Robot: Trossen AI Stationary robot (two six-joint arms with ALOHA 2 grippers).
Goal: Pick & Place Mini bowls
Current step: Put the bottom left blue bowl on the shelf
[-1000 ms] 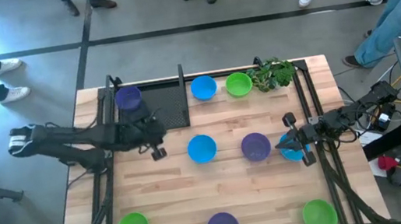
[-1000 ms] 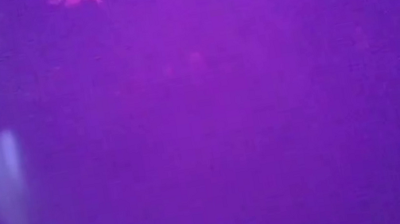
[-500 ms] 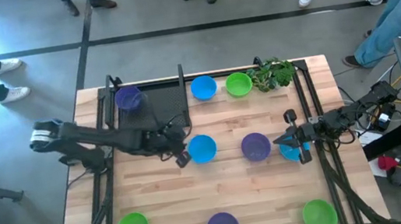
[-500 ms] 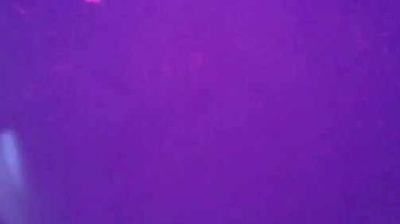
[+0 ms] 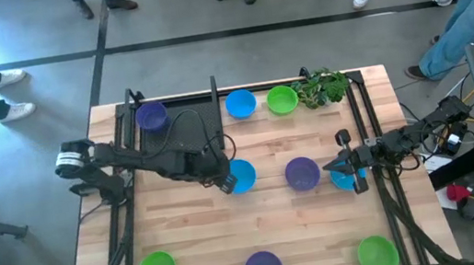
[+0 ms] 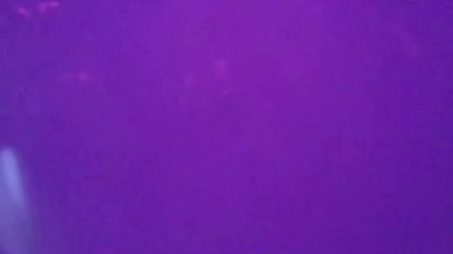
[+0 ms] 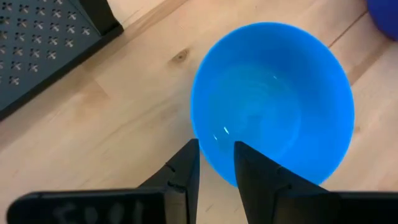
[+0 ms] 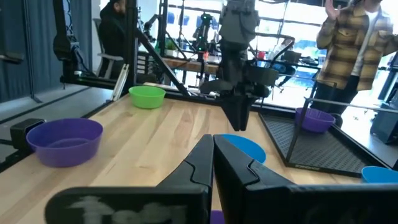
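The left gripper, jaws parted, straddles the blue bowl's rim, ungrasped. The right gripper waits clenched; the bowls still look scattered across the desk.

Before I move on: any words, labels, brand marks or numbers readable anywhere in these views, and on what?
No legible text in any view.
Left gripper: pale marks on its dark body, too blurred to read.
Right gripper: the same kind of marks, unreadable.
Blue bowl, table: no marking visible.
Low view: a purple blur, nothing to read.
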